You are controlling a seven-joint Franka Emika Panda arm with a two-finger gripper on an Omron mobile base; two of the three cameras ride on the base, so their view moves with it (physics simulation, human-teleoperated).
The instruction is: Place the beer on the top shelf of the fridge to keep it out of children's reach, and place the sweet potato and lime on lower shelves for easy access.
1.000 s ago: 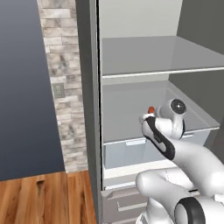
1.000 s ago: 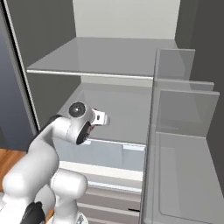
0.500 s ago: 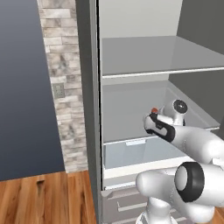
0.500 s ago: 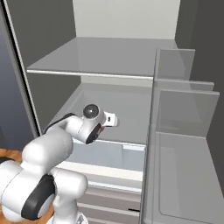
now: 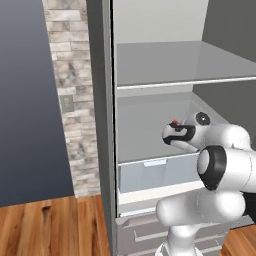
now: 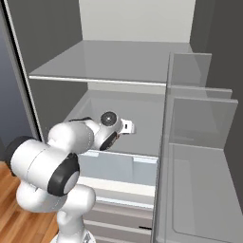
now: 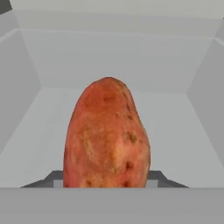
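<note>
Inside fridge | gripper clamped on sweet potato | fingertips mostly hidden, no labels readable

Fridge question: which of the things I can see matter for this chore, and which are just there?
Part of the job: sweet potato held between the fingers; fridge; top shelf; lower shelf.
Just there: door racks, translucent drawer, brick wall.
</note>
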